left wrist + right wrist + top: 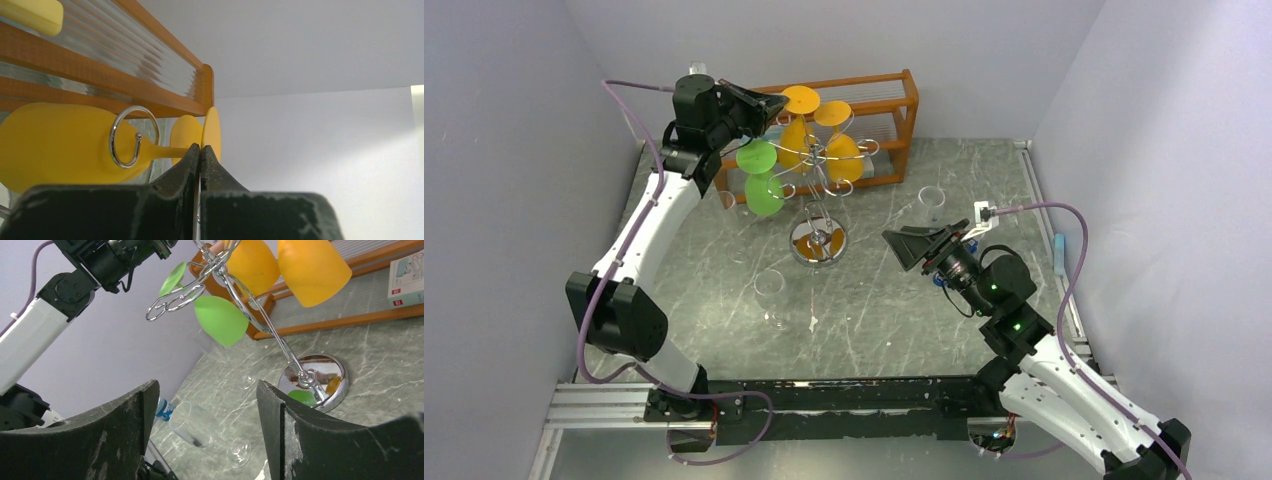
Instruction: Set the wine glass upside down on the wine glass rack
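The silver wine glass rack [818, 243] stands mid-table with its round shiny base [315, 380]. A green glass [765, 193] and orange glasses [844, 158] hang on its arms. My left gripper [772, 108] is high by the rack's top. It is shut on the thin foot [211, 132] of an orange wine glass [55, 145], which hangs upside down. A curled rack ring [134, 136] sits in front of the glass's stem. My right gripper [914, 245] is open and empty, right of the rack's base. Its fingers [125, 430] frame a clear glass [200, 427].
An orange-brown wooden shelf unit [894, 110] stands behind the rack. Clear glasses stand on the marble table at the front [769, 290], the right [932, 200] and the left [729, 200]. A small box [405, 282] sits in the shelf. Grey walls close both sides.
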Controlling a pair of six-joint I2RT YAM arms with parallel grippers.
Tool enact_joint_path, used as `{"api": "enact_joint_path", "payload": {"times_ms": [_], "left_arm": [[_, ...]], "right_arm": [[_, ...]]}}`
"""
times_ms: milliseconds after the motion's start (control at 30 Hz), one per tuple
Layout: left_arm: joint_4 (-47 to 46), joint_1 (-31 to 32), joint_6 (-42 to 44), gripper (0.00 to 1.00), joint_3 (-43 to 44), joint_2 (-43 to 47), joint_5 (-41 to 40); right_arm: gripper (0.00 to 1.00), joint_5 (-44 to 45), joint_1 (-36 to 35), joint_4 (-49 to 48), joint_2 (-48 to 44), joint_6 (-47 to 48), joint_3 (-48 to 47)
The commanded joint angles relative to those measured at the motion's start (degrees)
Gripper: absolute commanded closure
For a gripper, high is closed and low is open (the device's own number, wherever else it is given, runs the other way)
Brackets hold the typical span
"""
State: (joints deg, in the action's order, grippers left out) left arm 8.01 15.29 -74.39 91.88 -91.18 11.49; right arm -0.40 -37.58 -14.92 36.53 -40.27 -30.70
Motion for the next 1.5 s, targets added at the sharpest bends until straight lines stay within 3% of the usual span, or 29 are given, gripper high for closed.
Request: {"api": "enact_joint_path", "payload": {"times_ms": [0, 867, 1467], "left_arm": [[-0.6, 0.6, -0.2, 0.95, 2.0, -1.5, -1.9], [4.9, -3.2, 1.8, 0.95, 1.3, 1.5, -5.3], [11.7, -4.3, 6.7, 0.66, -0.7, 6.6, -10.6]], "right_arm": [[0.25, 0.8, -0.2, 0.3, 0.4, -0.1, 0.7], [0.25, 1.0, -0.2, 0.5, -0.3, -0.7, 1.5], [0.25, 1.4, -0.3, 1.5, -1.7, -1.7, 2.1]]}}
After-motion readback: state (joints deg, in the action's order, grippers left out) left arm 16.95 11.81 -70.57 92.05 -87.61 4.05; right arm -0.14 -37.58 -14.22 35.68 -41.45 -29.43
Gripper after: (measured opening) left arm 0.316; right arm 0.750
